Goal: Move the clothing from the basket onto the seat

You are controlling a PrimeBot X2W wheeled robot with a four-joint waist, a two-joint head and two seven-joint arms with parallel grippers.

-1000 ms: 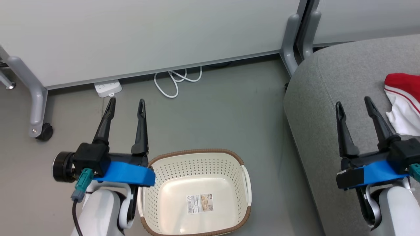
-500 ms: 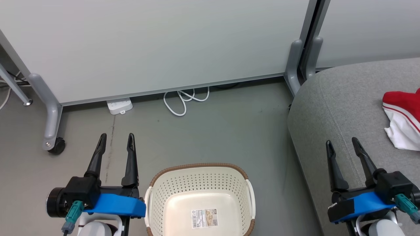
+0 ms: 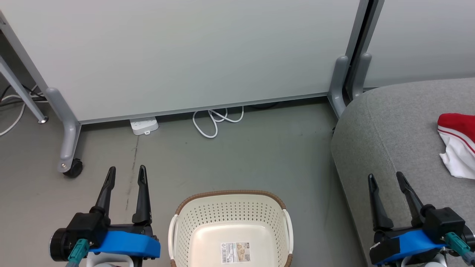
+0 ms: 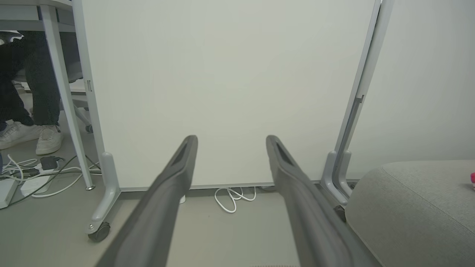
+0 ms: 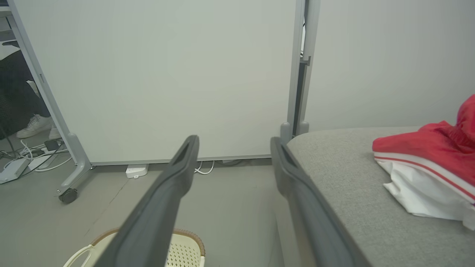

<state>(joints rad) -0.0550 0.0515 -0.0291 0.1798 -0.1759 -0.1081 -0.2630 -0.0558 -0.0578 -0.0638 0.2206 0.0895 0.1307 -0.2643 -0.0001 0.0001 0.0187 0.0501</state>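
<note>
Zero garments in the part of the basket (image 3: pixel 230 192) you can see. It shows bare perforated walls and a barcode sticker (image 3: pixel 240 253) on the bottom. Its near end is cut off at the head view's lower edge, so I can't vouch for that bit.

The basket stands on the floor (image 3: pixel 259 155) between the two arms, near the side of the seat (image 3: pixel 393 129) but apart from it.

The clothing (image 3: pixel 458 144) is a red-and-white heap on top of the seat. It lies well back from the rounded corner and runs out past the right side of the head view. I can't tell whether it's one garment or two. It's crumpled, not spread, but the task only wants it on the seat, so that's no issue.

Left gripper (image 3: pixel 126 168): jaws wide apart and empty, over bare floor just left of the basket.

Right gripper (image 3: pixel 384 175): jaws wide apart and empty, over the seat by its basket-side edge, clear of the clothing.

Both point level at the partition panel (image 3: pixel 185 55) and mirror each other. That looks like a parked pose, not a reach. My read is that the transfer is done, unless a piece is hiding in the basket's cropped end.
</note>
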